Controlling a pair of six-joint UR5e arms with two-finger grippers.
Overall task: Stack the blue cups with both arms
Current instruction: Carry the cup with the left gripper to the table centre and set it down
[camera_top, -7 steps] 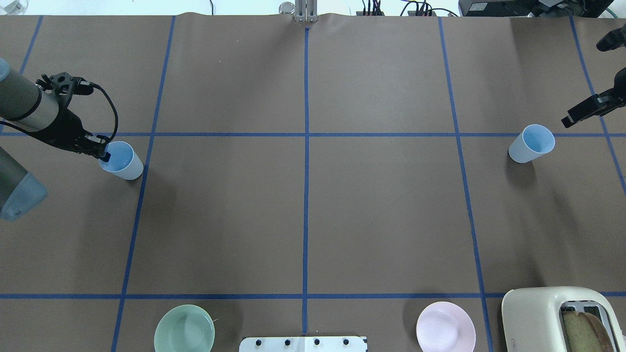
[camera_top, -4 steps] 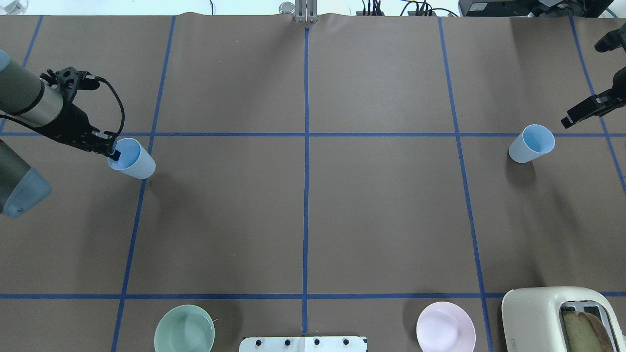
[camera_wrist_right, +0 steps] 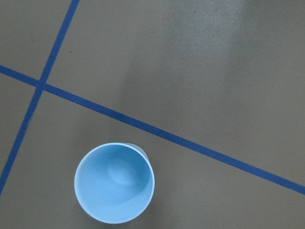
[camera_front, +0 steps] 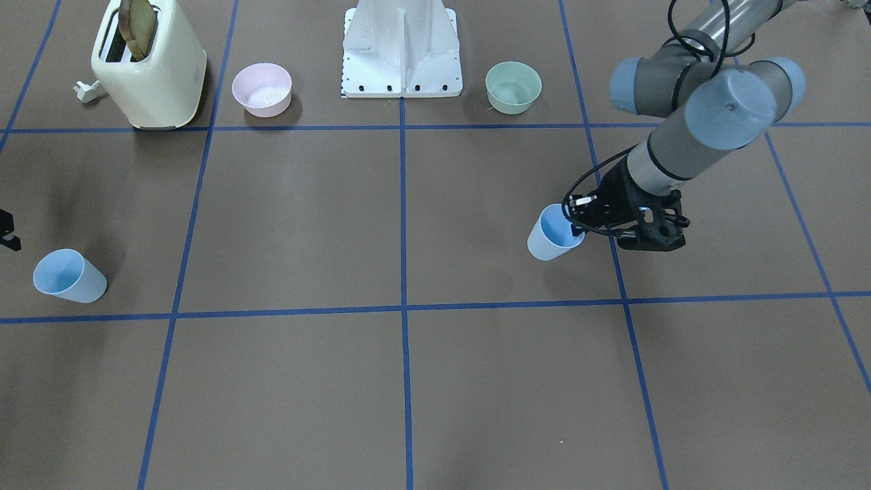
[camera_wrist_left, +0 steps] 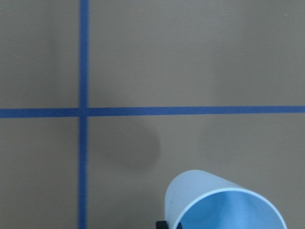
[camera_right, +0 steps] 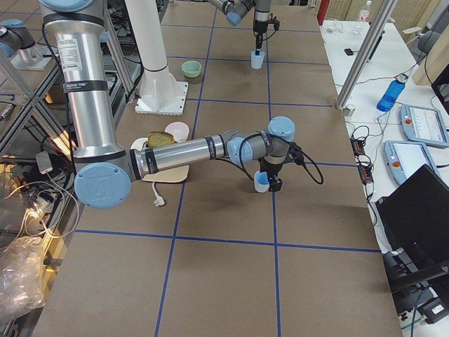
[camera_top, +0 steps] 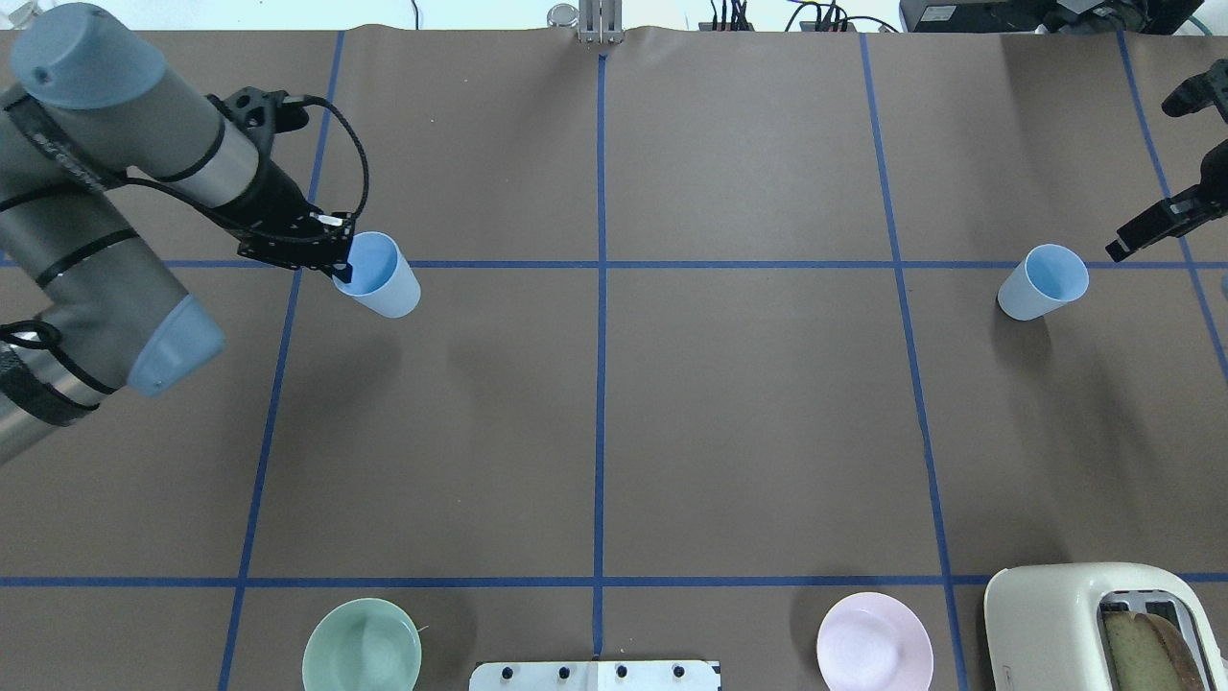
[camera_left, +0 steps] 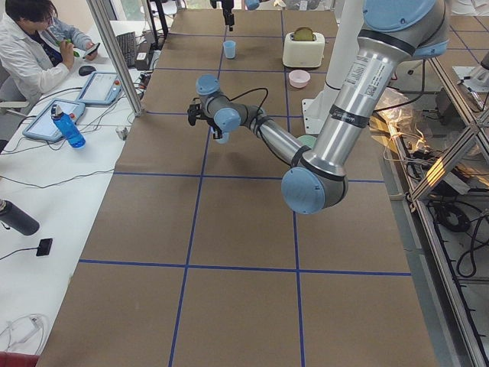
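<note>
While left hand (camera_top: 342,273) pinches blue cup (camera_top: 389,284) at rim, right hand (camera_top: 1124,242) near other cup (camera_top: 1042,282), spread wide.

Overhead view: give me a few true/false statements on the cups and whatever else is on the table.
1. The left claw grips a blue cup at its rim, one finger inside. True.
2. The two cups are nested. False: the other blue cup stands alone and upright on the table, far off on the robot's right side.
3. The toaster has a slice of bread in a slot. True.
4. The green bowl is the bowl next to the toaster. False: the pink bowl is next to it; the green bowl is on the robot's left side.
</note>
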